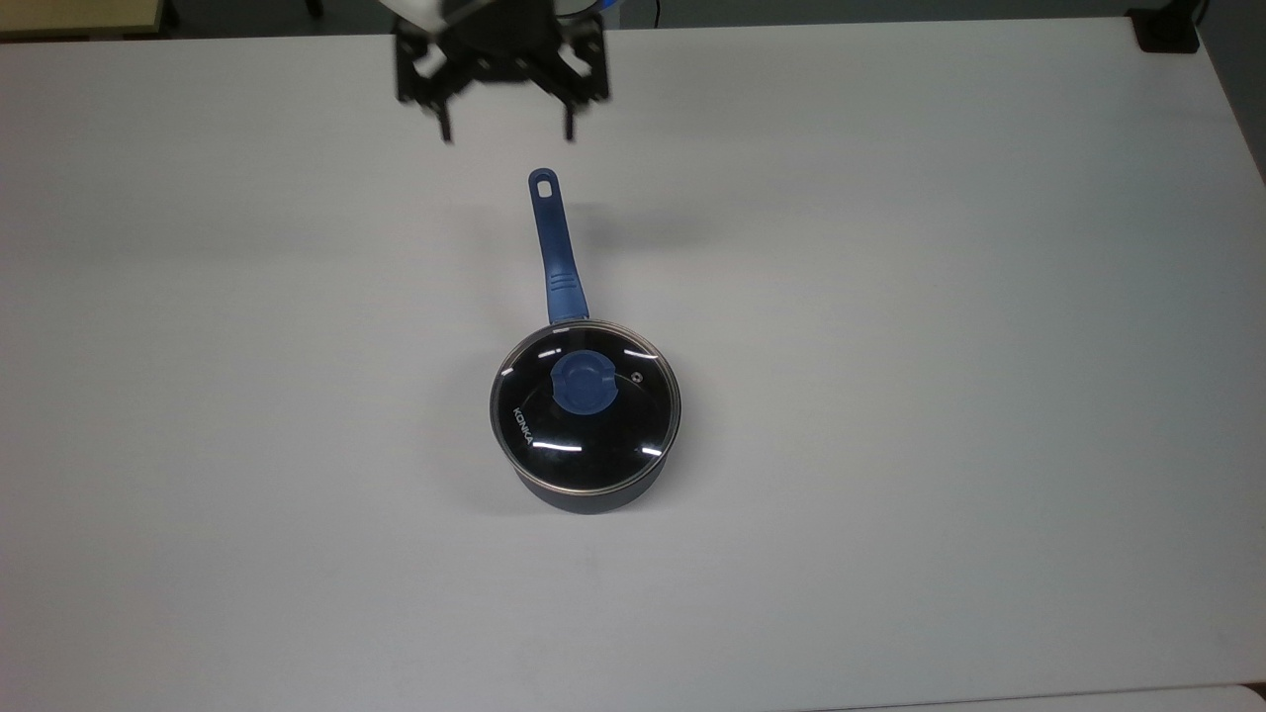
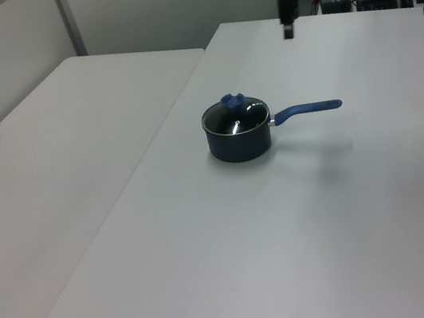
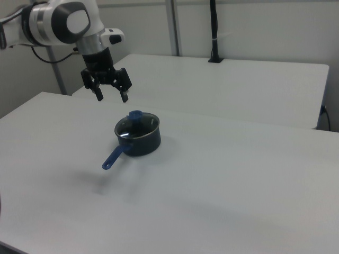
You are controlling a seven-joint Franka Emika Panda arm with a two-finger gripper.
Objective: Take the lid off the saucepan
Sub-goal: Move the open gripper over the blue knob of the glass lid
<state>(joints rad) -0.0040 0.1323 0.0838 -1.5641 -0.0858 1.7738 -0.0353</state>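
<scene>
The released end effector point(image 1: 504, 133) hung at twelve o'clock from the saucepan point(image 1: 584, 485), approaching; next it needed to descend over the lid point(image 1: 584, 435)'s knob point(image 1: 584, 382) and clench.

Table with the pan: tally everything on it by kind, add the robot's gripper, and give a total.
Saucepan: 1, dark with a blue handle.
Lid: 1, glass with a blue knob, sitting on the saucepan.
Gripper: 1, open, hanging above the table past the handle's end.
Total: 3.
</scene>
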